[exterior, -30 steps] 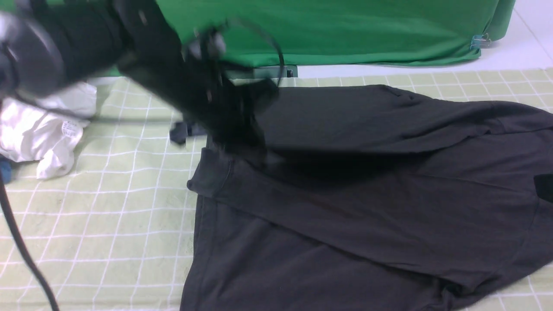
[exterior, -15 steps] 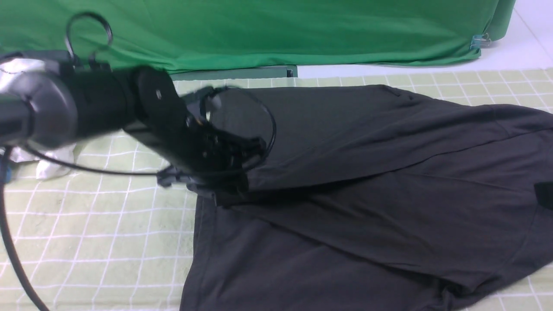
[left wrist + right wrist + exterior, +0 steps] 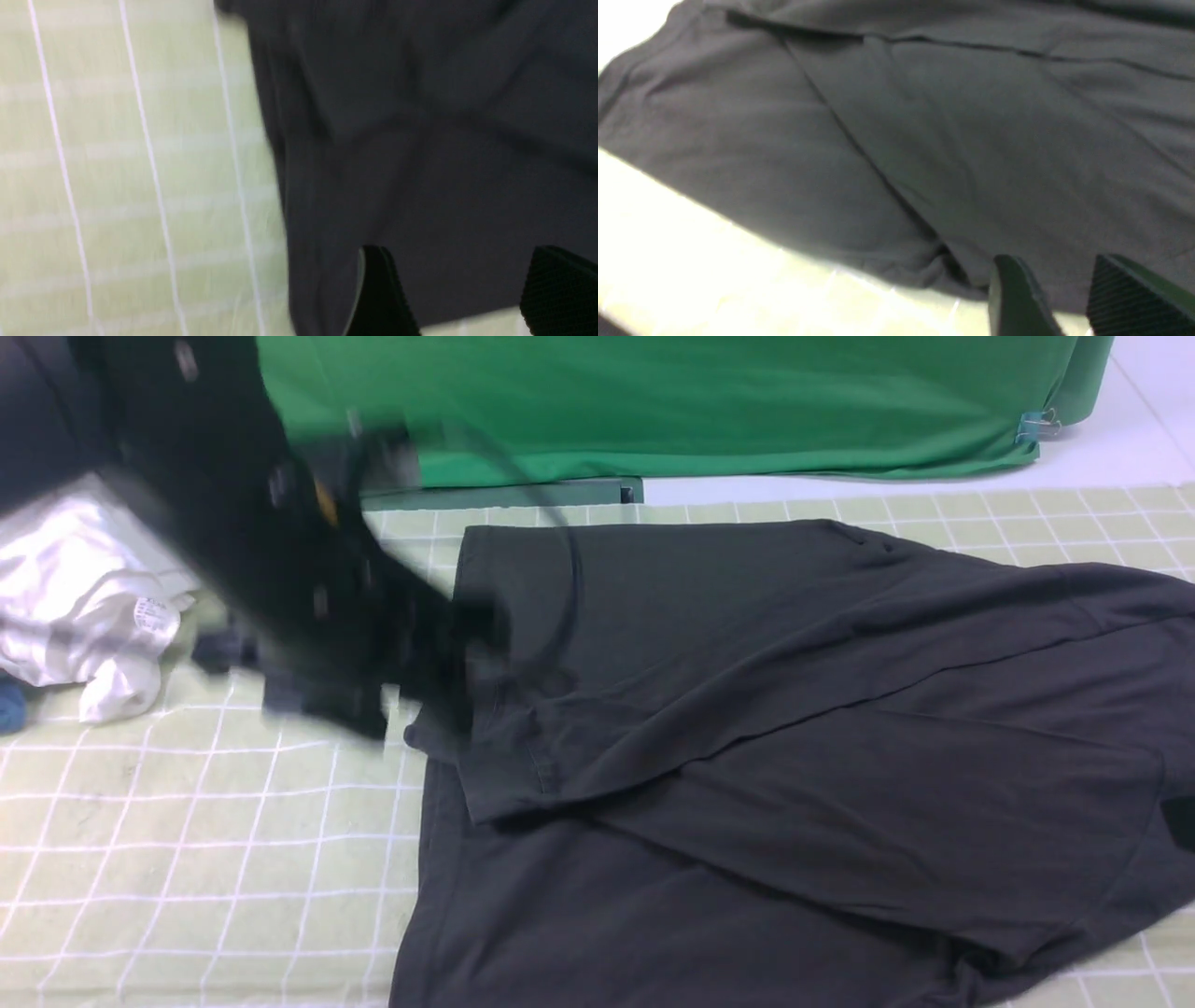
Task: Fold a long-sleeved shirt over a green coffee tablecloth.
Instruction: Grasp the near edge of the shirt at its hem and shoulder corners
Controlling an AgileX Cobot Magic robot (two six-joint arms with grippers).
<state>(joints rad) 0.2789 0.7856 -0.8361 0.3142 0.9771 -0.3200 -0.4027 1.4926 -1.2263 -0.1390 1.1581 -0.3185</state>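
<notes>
From the upper left of the front view the left arm (image 3: 261, 541) slants down, blurred. The left gripper (image 3: 467, 298) is spread wide and empty over the edge of the long-sleeved shirt (image 3: 794, 756). The shirt lies across centre and right on the green coffee tablecloth (image 3: 187, 859). The right gripper (image 3: 1069, 298) hangs parted above the shirt, clasping nothing.

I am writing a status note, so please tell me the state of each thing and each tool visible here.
long-sleeved shirt: partly folded, one sleeve laid across the body
green coffee tablecloth: spread flat under the shirt
white garment: crumpled in a heap
deep-green cloth: draped at the far side
left tool: open, holding nothing
right tool: open, over the shirt's edge
</notes>
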